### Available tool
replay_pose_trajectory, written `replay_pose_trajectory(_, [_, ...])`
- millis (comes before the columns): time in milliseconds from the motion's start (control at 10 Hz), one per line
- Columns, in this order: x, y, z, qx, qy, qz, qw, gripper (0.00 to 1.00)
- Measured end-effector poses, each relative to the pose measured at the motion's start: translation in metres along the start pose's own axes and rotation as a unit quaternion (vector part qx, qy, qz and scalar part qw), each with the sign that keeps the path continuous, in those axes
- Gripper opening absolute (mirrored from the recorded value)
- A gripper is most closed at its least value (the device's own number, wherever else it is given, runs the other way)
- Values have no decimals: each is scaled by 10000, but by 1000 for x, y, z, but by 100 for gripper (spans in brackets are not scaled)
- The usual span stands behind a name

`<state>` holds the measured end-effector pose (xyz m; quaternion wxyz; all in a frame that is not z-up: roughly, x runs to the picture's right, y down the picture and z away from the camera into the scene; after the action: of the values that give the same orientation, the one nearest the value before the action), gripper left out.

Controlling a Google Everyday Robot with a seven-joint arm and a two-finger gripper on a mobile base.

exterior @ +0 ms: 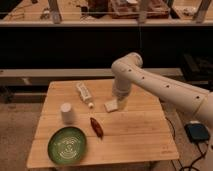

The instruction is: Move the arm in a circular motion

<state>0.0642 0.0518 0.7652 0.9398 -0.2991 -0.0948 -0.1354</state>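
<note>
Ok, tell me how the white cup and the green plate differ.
The white cup stands tall; the green plate lies flat. The cup is white, the plate green. The plate is wider than the cup. Both sit on the wooden table, apart from the claw hanging above it.

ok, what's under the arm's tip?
The pincer hangs well above the wooden table, right beside a pale block. Whatever lies directly beneath is covered by the arm.
</note>
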Motion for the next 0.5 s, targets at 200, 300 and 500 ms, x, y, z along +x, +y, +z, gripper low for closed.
replay_pose_trajectory(200, [1,-13,0,-4,15,-60,10000,59])
replay_pose_trajectory(300, [2,-18,1,-1,2,-21,10000,59])
replay_pose_trajectory(500, [25,-15,1,-47,-7,174,9998,59])
